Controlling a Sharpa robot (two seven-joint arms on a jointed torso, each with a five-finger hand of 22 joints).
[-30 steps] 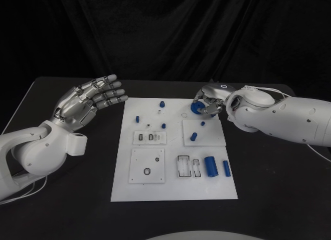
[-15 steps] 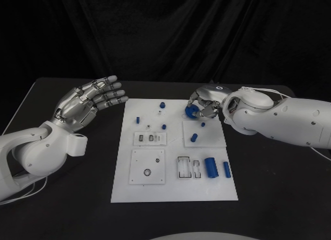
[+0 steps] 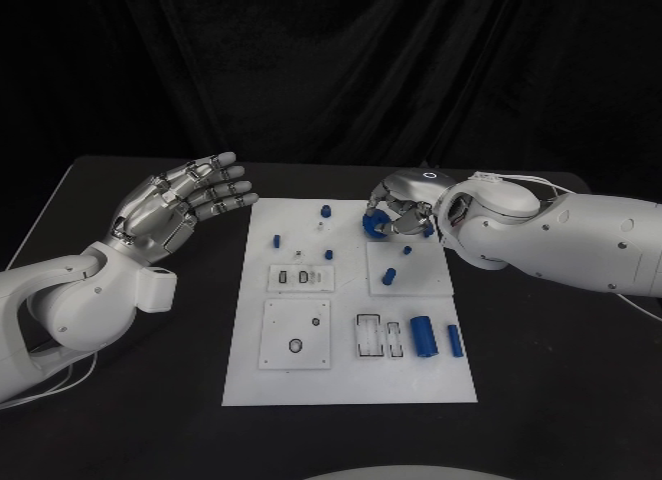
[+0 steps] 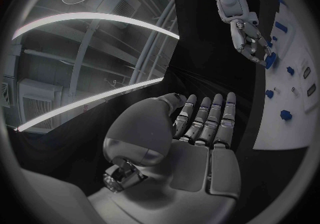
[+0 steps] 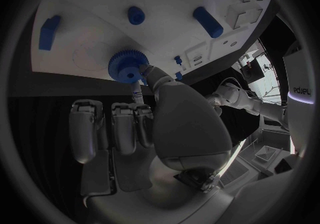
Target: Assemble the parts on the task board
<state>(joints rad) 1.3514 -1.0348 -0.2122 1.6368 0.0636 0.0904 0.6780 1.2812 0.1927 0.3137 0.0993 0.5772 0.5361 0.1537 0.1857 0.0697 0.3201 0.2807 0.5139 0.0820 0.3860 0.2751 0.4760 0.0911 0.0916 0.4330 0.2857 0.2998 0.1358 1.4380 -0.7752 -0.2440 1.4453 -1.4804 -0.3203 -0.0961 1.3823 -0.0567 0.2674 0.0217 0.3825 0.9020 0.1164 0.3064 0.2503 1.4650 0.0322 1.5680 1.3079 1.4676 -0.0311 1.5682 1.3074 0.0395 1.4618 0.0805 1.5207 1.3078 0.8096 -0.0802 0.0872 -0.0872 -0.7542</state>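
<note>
The white task board (image 3: 346, 380) lies in the middle of the black table. My right hand (image 3: 406, 206) hovers over the board's far right corner and pinches a blue gear (image 3: 376, 224) between thumb and finger. The right wrist view shows that gear (image 5: 127, 66) at the fingertips, just above the board (image 5: 93, 0). My left hand (image 3: 180, 203) is raised left of the board, palm up, fingers close together and holding nothing. In the left wrist view its palm (image 4: 200, 138) is bare, and the right hand (image 4: 245, 34) holds the gear (image 4: 269, 61) beyond it.
Small blue pegs (image 3: 325, 210) (image 3: 275, 239) (image 3: 390, 272) stand on the board's far half. Blue cylinders (image 3: 421, 335) (image 3: 454, 337) lie at the near right beside a slotted block (image 3: 367, 333). Black table (image 3: 144, 400) surrounds the board.
My right hand has carried the blue gear a little to the left over the board's far right corner. The left hand has stayed put.
</note>
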